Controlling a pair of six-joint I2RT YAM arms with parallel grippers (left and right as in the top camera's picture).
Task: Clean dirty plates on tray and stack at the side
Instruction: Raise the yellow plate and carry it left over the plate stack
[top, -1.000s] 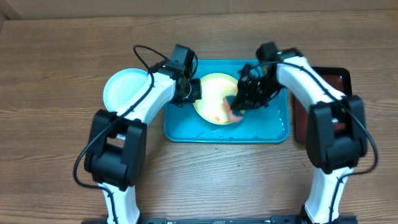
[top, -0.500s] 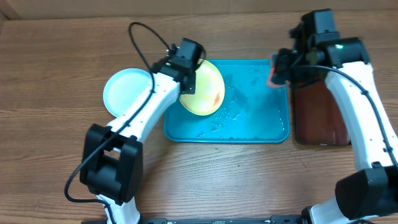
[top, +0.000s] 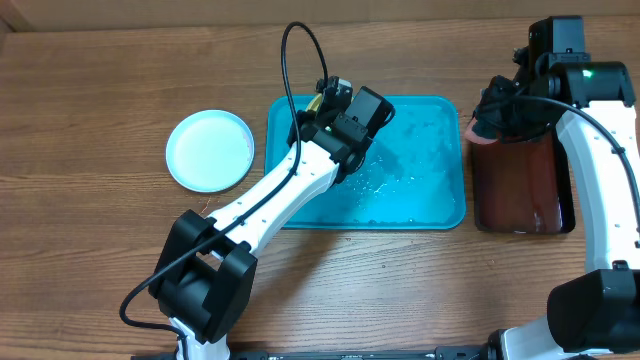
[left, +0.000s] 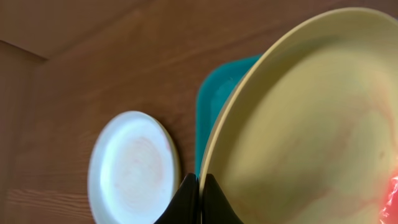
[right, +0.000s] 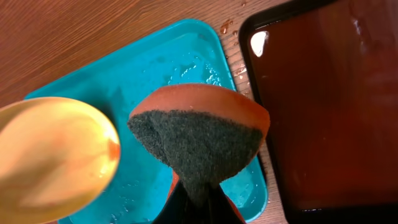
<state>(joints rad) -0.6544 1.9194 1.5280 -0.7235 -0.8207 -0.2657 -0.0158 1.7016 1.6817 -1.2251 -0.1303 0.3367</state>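
My left gripper is shut on the rim of a pale yellow-green plate with faint red smears and holds it tilted in the air. In the overhead view this gripper is above the teal tray's back left, and the arm hides most of the plate. The plate also shows in the right wrist view. A light blue plate with a white centre lies on the table left of the tray. My right gripper is shut on an orange sponge with a dark scouring face. A second yellow-green plate is not in view.
The dark red-black tray lies right of the teal tray, and my right gripper hangs over its back left corner. The teal tray is wet with droplets. The table is brown wood.
My right gripper carried the sponge off the plate and right to the dark tray. My left gripper lifted the yellow-green plate off the tray and tilted it up.
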